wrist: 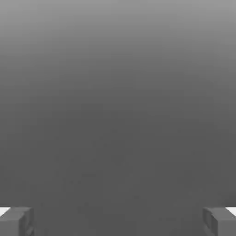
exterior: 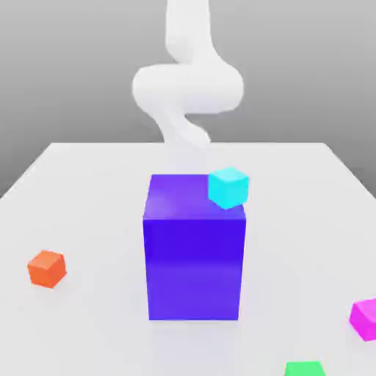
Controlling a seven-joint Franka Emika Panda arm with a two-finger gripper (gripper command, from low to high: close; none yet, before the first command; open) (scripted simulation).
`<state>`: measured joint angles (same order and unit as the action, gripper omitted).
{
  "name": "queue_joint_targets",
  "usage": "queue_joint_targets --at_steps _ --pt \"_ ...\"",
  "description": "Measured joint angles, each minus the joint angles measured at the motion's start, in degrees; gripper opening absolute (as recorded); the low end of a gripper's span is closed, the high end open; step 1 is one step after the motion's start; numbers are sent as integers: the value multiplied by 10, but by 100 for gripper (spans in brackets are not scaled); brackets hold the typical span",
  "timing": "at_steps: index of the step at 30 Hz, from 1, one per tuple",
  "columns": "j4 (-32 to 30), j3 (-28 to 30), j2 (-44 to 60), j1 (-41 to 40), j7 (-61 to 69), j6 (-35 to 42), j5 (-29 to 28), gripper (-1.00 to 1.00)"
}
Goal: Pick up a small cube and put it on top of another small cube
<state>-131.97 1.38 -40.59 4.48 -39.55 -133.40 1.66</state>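
A small cyan cube [exterior: 228,187] sits at the right edge of the top of a tall blue block [exterior: 194,257]. On the table lie an orange cube [exterior: 47,268] at the exterior view's left, a magenta cube [exterior: 365,319] at the right and a green cube [exterior: 304,369] at the front edge of the picture. My white arm [exterior: 187,88] rises behind the blue block. In the hand view my gripper [wrist: 118,221] is open: its two grey fingertips [wrist: 16,221] stand far apart with nothing between them, in front of plain grey background.
The white table [exterior: 88,191] stretches around the blue block, which stands in the middle and hides the lower part of my arm. The small cubes are spread far from one another near the front.
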Motion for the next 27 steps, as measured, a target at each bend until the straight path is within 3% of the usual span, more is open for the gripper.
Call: queue_joint_targets --at_steps 7,16,22,27 --pt "-5 25 150 115 182 -45 51 0" --pt "-12 5 338 211 397 -102 98 0" --pt "-18 -21 458 271 503 -146 76 0" --pt "-24 -36 553 302 557 -184 9 0"
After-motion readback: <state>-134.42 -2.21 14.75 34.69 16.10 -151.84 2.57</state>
